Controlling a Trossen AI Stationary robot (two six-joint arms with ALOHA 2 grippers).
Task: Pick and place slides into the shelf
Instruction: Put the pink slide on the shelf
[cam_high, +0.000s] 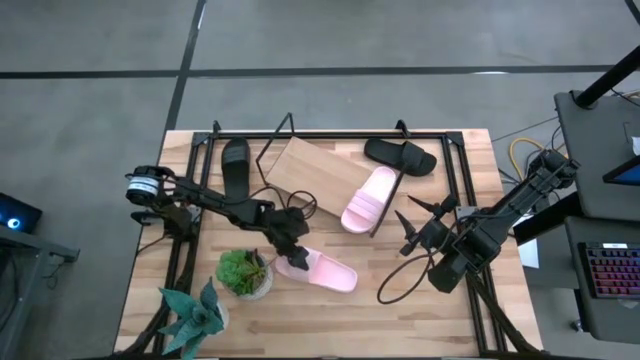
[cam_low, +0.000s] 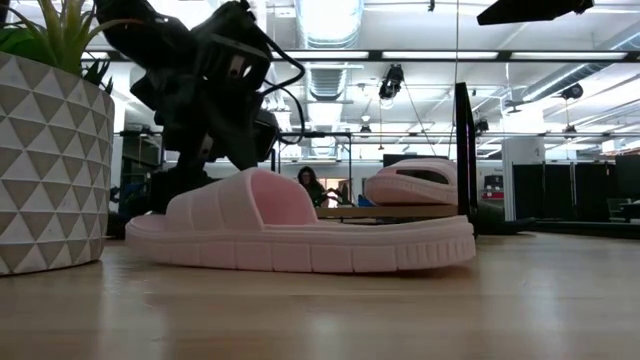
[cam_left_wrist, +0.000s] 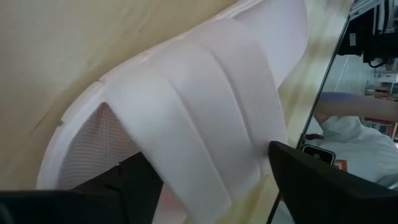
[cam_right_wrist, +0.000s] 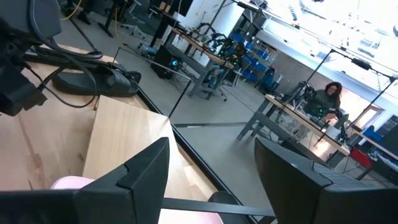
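A pale pink slide (cam_high: 322, 271) lies sole-down on the tabletop, near the middle. My left gripper (cam_high: 291, 258) is at its strap end, open, with the strap (cam_left_wrist: 205, 112) between its fingers. A second pink slide (cam_high: 368, 198) rests on the right end of the shelf (cam_high: 305, 168). One black slide (cam_high: 235, 165) lies left of the shelf board. Another black slide (cam_high: 400, 155) lies beyond the board's right end. My right gripper (cam_high: 420, 215) hangs open above the table's right half, holding nothing. My left gripper comes at the near pink slide slanting down from the table's left. One finger (cam_left_wrist: 124, 186) reaches into the opening under the strap, the other (cam_left_wrist: 323, 186) stands outside the slide's side wall. I cannot tell whether either finger touches it. The slide lies flat on the table.
A potted green plant (cam_high: 243, 272) stands right beside the near pink slide, and a spiky plant in a patterned pot (cam_high: 195, 312) stands at the near left corner. A black cable loop (cam_high: 400, 285) lies under the right arm. The black wire frame (cam_high: 455, 180) rings the shelf.
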